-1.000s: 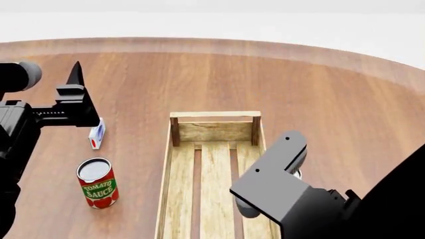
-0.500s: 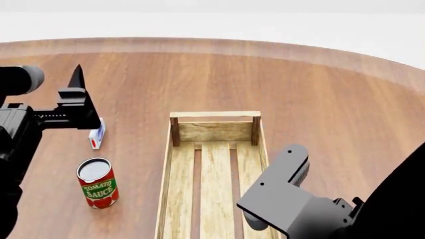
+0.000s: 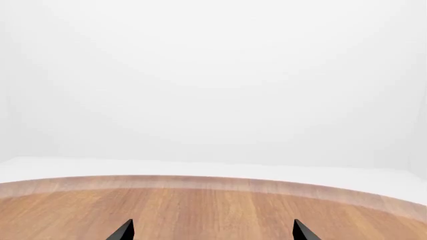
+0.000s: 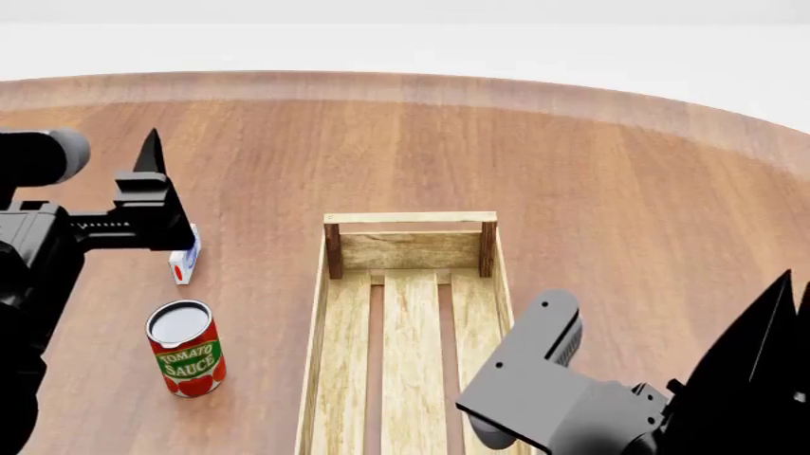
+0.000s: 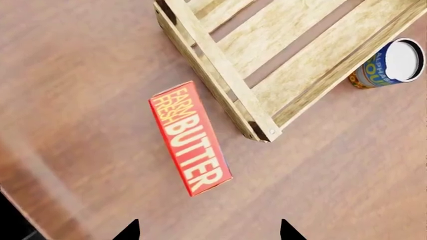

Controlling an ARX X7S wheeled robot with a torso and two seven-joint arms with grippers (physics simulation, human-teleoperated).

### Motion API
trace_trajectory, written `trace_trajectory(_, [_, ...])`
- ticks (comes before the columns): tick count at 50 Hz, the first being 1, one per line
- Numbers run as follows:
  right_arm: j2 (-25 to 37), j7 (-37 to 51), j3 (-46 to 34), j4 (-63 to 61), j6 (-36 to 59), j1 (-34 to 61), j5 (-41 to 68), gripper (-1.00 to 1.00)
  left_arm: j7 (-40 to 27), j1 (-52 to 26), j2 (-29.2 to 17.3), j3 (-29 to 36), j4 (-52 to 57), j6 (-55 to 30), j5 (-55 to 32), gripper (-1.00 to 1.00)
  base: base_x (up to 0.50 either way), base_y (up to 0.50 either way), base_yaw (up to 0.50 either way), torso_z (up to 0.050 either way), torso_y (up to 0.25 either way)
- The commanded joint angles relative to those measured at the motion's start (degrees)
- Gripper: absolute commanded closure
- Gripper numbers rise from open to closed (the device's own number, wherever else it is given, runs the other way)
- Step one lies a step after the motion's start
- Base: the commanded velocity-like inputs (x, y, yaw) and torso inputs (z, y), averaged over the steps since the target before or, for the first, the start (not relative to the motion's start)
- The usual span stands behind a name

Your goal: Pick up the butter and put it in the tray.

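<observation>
butter (image 5: 190, 138), red-orange carton, yellow-white lettering

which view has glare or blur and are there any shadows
Right wrist view: a pale glare streak crosses the table beside the sharply lettered butter. Head view: crisp, only faint shading by the tomato sauce can. Left wrist view: mostly blank white, nothing blurred.

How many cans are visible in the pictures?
2: a tomato sauce can left of the tray, and another can by the tray's right long side, seen only by the right wrist. More may be hidden.
</observation>
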Motion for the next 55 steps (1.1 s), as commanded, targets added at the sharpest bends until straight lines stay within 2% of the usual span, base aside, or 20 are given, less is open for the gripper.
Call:
trace_trajectory(1, [-0.6, -7.58, -2.13, -0.01, -2.8, -0.74, -8.96, -1.0, -0.14, 0.31, -0.22, 0.31, -0.45, 0.6, -0.17, -1.0, 0.0, 0.0, 0.0, 0.0, 0.0])
trace_trajectory(18, [-2.21, -19.34, -6.47, 2.9, -11.6, -5.72, -22.32, -1.0, -0.31, 0.58, -0.56, 0.54, -0.98, 1.47, -0.54, -1.0, 0.0, 0.0, 0.0, 0.0, 0.0])
trace_trajectory(55, [-6.36, -28.53, -11.91, 9.3, -20.17, -10.85, -31.98, -1.0, -0.77, 0.92, -1.14, 1.1, -2.12, 2.92, -1.35, -1.0, 0.0, 0.0, 0.0, 0.0, 0.0])
